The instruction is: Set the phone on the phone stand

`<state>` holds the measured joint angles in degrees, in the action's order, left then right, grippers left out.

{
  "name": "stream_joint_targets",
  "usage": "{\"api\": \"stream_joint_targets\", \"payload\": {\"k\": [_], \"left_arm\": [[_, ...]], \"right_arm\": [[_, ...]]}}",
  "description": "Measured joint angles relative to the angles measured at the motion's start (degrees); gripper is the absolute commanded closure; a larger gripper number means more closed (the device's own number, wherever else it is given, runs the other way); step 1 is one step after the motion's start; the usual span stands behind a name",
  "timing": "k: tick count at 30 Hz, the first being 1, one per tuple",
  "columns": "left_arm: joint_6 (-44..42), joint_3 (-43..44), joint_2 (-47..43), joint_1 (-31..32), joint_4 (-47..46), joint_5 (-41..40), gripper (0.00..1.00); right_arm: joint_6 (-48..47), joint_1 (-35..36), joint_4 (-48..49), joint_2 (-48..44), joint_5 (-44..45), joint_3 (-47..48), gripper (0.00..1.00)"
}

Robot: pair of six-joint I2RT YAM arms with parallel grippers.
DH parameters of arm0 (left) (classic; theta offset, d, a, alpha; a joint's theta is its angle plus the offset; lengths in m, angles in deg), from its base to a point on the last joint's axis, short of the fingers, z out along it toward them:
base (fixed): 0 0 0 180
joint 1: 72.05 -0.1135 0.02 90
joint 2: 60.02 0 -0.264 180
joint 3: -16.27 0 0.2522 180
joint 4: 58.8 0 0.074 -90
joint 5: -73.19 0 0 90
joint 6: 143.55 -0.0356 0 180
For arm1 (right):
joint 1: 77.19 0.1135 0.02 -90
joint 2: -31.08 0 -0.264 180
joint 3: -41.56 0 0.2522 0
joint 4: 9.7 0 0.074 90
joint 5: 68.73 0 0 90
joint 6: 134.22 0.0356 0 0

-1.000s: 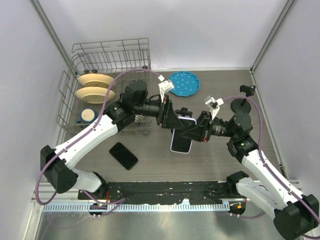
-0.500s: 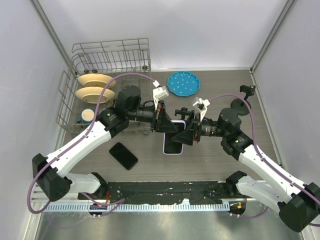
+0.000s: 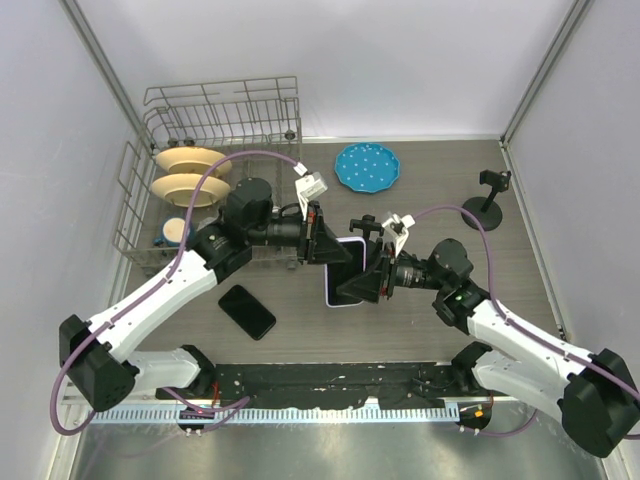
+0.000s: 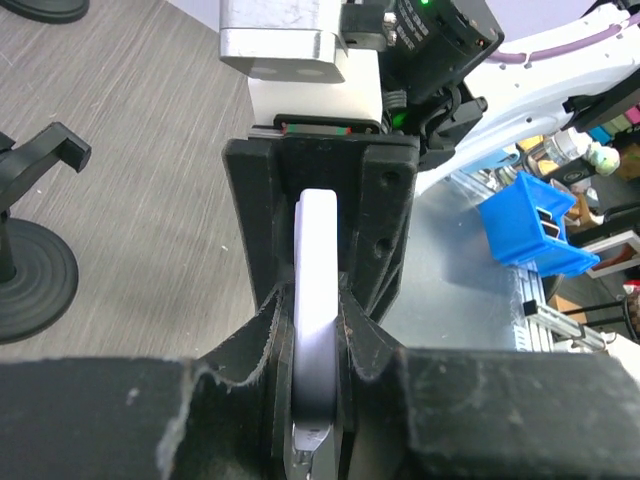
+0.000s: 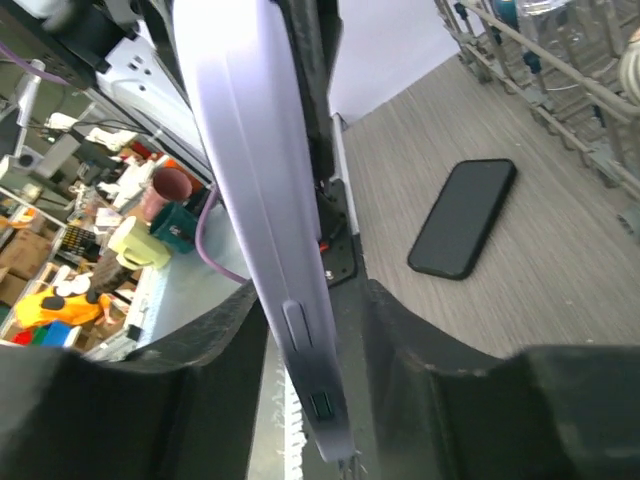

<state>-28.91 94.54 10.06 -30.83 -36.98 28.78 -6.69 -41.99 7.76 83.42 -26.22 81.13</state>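
Abt halfway: L pincer [image 4: 316, 318] clamps lilac phone [image 3: 346, 288], R pincer [image 5: 306, 312] slack around it; phone stand [image 3: 489, 196] empty, placing not yet done.

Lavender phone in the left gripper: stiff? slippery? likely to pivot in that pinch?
Probably stiff: the phone shows as a straight slab with the left gripper shut on its flat faces. Likely slippery: its surface looks smooth and glossy in the right wrist view, so it may pivot. Flat, so it shouldn't roll, though it might tip on the small phone stand.
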Motion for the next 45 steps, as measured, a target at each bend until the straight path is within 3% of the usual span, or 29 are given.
{"api": "stream_joint_targets", "payload": {"k": [2,3,4,7,8,11,18,21,25,28,31,32,34,35,36,39,41,44,45], "left_arm": [[0.90,-0.70,0.00,0.00,-1.46,0.02,1.00],[0.98,-0.90,0.00,0.00,-2.08,-0.02,0.97],[1.77,-1.01,0.00,-0.24,-2.16,0.39,0.79],[2.62,-1.01,-0.31,-0.63,-2.71,1.16,0.52],[2.97,-0.92,-0.31,-0.59,-3.08,0.92,0.51],[2.78,-0.44,-0.04,-0.50,-2.58,0.98,0.55],[1.51,2.93,3.56,-0.46,-0.33,3.78,0.79],[0.48,3.02,3.93,-0.46,-0.15,5.73,0.79],[-0.57,3.26,4.07,-0.46,0.61,6.45,0.66],[-0.85,3.30,4.13,-0.04,1.16,6.47,0.69],[-1.09,3.30,4.13,0.13,1.22,6.40,0.85],[-1.20,3.30,4.13,0.13,1.27,6.45,0.95],[-1.97,3.30,4.09,0.20,0.98,7.10,1.00],[-2.51,3.32,4.00,0.26,0.79,7.19,1.00],[-2.60,3.32,3.93,0.28,0.79,7.08,1.00],[-3.26,3.32,3.50,0.61,2.10,3.32,1.00],[-4.46,3.32,2.86,0.98,4.83,-1.79,1.00],[-7.08,3.30,0.96,1.42,9.44,-12.09,1.00],[-7.69,3.30,0.07,1.42,10.67,-15.54,1.00]], "right_arm": [[0.96,0.94,3.17,1.36,0.35,0.00,0.97],[1.49,1.27,4.81,2.08,-0.02,0.02,0.99],[1.90,1.62,6.58,2.60,-0.79,0.00,0.99],[1.62,1.99,8.22,3.04,-0.66,0.00,0.99],[1.38,2.14,7.04,2.82,0.42,0.00,0.99],[-0.39,2.16,4.28,2.10,1.29,0.09,0.99],[-8.46,2.21,-9.35,-1.88,2.01,4.24,0.99],[-9.79,2.21,-11.82,-2.12,1.55,4.87,0.99],[-10.93,2.21,-13.22,-2.23,1.44,5.40,0.99],[-11.50,2.25,-13.75,-2.25,1.88,5.49,0.99],[-11.50,2.32,-13.62,-2.23,1.81,5.49,0.99],[-11.30,2.36,-13.27,-2.23,1.53,5.49,0.99],[-10.43,2.36,-12.85,-2.19,0.85,5.49,0.98],[-10.16,2.36,-12.68,-2.21,0.87,5.49,0.91],[-10.16,2.36,-12.57,-2.21,0.92,5.49,0.69],[-10.64,2.47,-13.94,-2.27,3.50,5.55,0.45],[-11.61,2.51,-17.38,-2.62,8.09,5.90,0.39],[-12.96,2.51,-25.59,-5.03,17.88,6.32,0.22],[-12.79,2.51,-28.85,-6.10,22.36,6.64,0.21]]}}
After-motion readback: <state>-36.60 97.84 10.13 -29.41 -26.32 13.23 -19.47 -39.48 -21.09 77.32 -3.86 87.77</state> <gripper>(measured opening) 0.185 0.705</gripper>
